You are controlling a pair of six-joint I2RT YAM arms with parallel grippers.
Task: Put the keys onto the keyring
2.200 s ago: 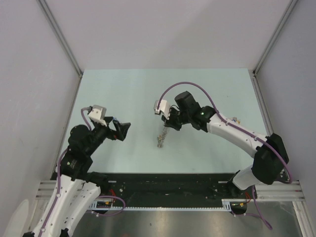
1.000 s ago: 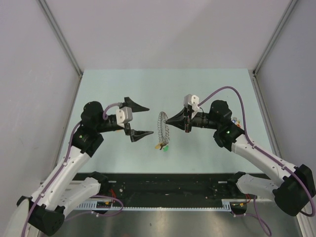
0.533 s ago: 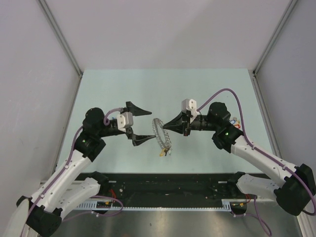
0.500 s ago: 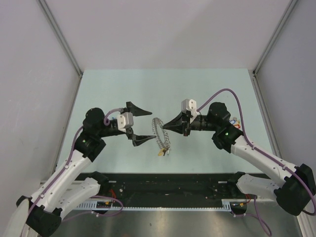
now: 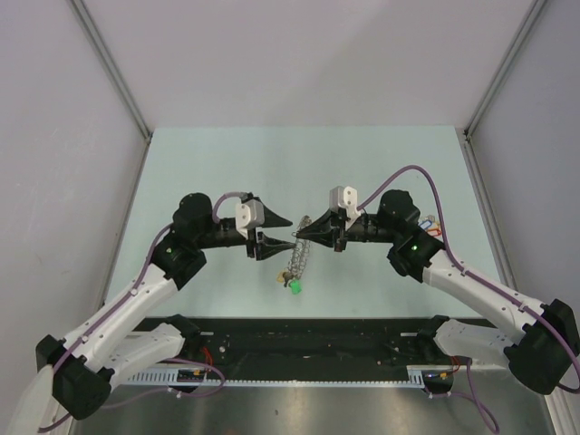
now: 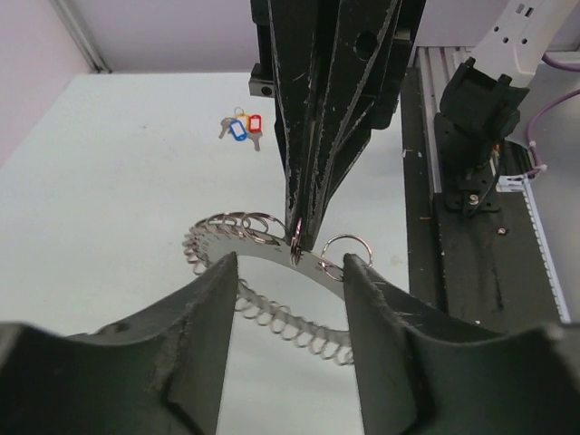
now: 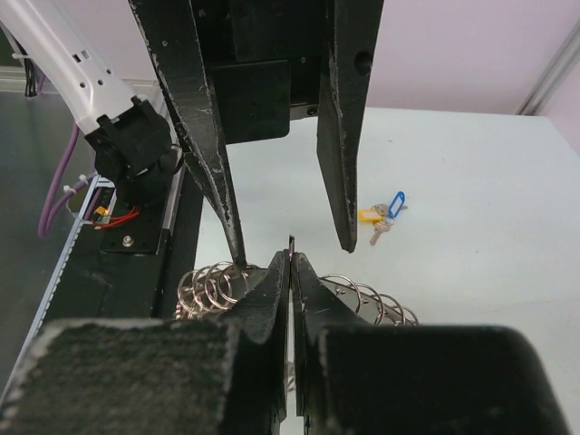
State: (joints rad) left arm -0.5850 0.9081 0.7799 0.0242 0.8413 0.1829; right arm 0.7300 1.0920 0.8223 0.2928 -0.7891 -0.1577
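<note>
Right gripper point(image 7: 290, 272): jaws pressed together, pinching the coil of the keyring point(image 5: 299, 256) and holding it above the table point(image 5: 227, 163).
Left gripper point(image 6: 290, 263): jaws spread, one either side of the right fingertips and the ring, gripping nothing.
Green key point(image 5: 293, 286): at the ring's lower end.
Loose keys point(image 6: 243, 127): bunched on the table, well apart from the ring.

top view: no text, brand or number readable anywhere.
left wrist view: nothing legible. The loose silver keys with coloured plastic heads point(image 6: 242, 128) on the bench are too small to tell any marking.
right wrist view: nothing legible, same keys too small here too.
white box-shaped plastic wrist camera housing point(image 5: 251, 214): plain faces, no logo readable.
</note>
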